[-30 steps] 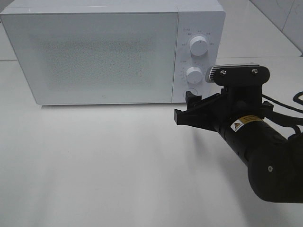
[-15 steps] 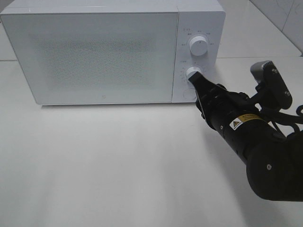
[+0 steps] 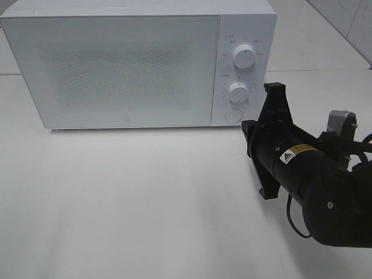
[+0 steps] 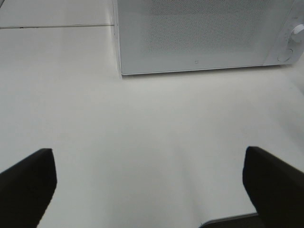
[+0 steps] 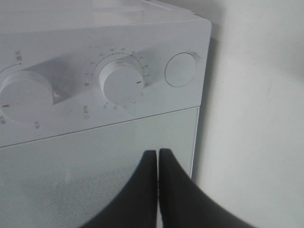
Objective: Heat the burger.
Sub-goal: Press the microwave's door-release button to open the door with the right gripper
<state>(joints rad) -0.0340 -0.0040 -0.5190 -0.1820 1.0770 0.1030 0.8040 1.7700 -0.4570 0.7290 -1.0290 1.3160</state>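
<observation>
The burger shows in no view; whether it sits behind the closed, speckled door (image 3: 116,64) of the white microwave (image 3: 139,7) cannot be told. The microwave stands toward the desk's (image 3: 145,197) far edge. The right gripper (image 5: 158,154) is clenched on nothing, its jaws pressed together, just in front of the control panel (image 3: 256,35), near the lower knob (image 5: 121,83) and the round button (image 5: 181,69). The left gripper (image 4: 148,159) hangs released, jaws wide, over the desk before the microwave's left front corner. A burger would likely be light, soft and loosely stacked. A gentle grip across the bun's sides seems wisest, since a hard squeeze could crush it or slide the layers.
</observation>
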